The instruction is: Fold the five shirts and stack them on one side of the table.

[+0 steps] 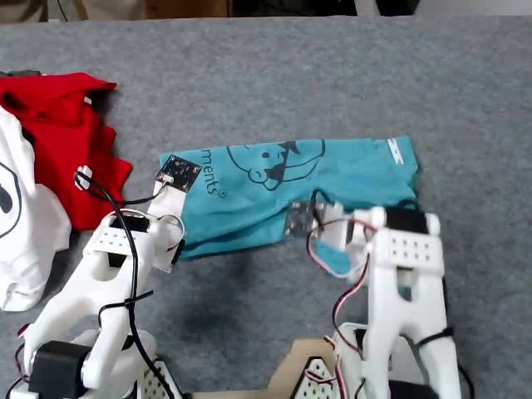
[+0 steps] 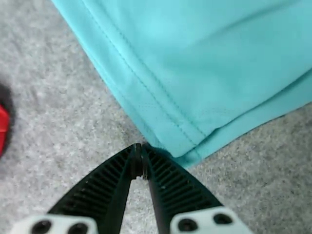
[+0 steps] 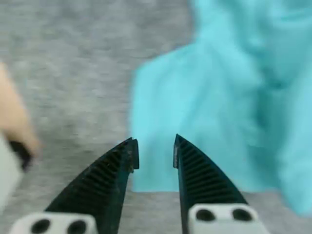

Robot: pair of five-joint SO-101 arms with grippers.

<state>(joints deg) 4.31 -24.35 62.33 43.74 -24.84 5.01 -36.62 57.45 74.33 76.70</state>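
A teal shirt (image 1: 283,187) with a printed drawing lies partly folded across the middle of the grey table. My left gripper (image 2: 141,160) is shut with nothing in it, its tips on the cloth right beside the shirt's hemmed lower-left corner (image 2: 187,153). In the high view the left gripper (image 1: 173,243) sits at that corner. My right gripper (image 3: 153,148) is open, hanging just over a loose teal flap (image 3: 195,112) at the shirt's near edge. From above, the right gripper (image 1: 345,239) sits over that flap (image 1: 337,259).
A red shirt (image 1: 71,141) lies crumpled at the left, and a white shirt (image 1: 21,224) lies beside it at the table's left edge. Bare grey table (image 1: 332,83) stretches behind the teal shirt. A wooden base (image 1: 291,366) sits between the arms.
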